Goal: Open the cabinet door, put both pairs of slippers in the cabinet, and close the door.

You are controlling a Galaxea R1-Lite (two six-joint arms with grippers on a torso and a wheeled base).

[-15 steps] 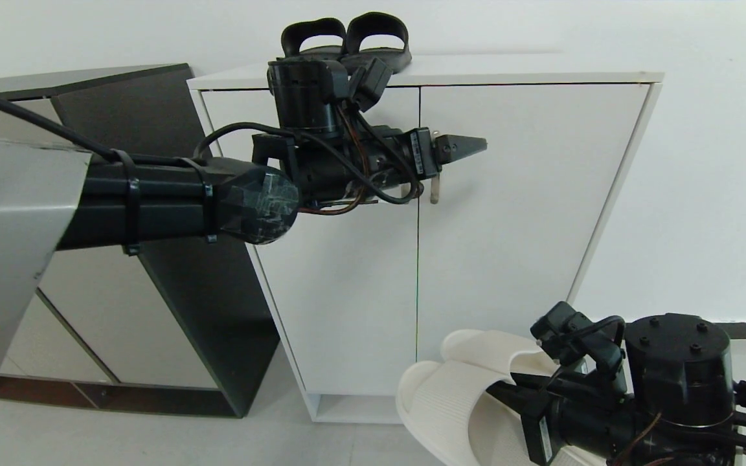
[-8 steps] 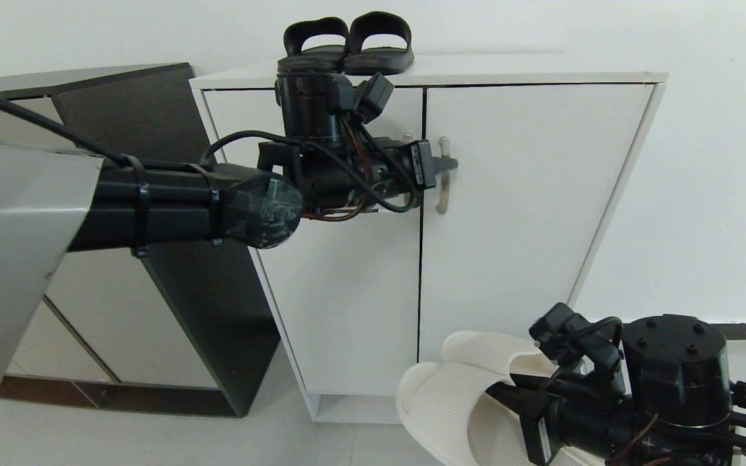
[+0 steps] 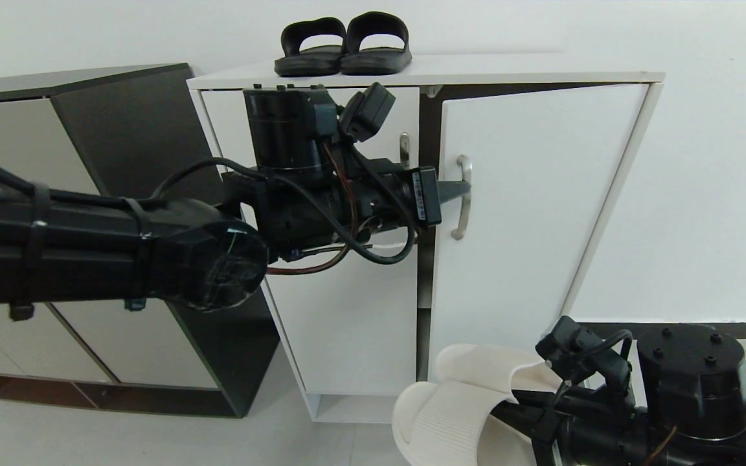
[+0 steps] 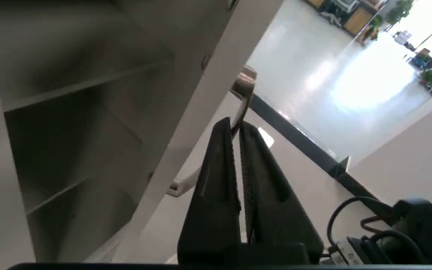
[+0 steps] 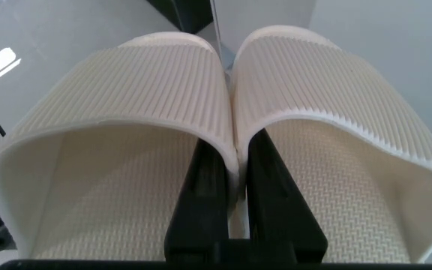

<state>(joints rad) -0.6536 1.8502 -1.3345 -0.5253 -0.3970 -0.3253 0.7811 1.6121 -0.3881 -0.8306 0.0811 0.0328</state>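
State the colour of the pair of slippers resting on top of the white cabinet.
The slippers are plain black, seen best in the head view.

Right cabinet door: shut a second ago, now ajar (dark gap along its inner edge). Left gripper: formerly beside the handle, now clamped on it, drawn backward.

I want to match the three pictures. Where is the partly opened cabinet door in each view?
Head view: the right cabinet door stands ajar, right of centre, the left gripper at its handle.
Left wrist view: the door runs slantwise between the inner shelves and that gripper.
Right wrist view: probably the pale panel beyond the white slippers.
Shared landmark: the handle for the first two; the white slippers for head and right wrist.
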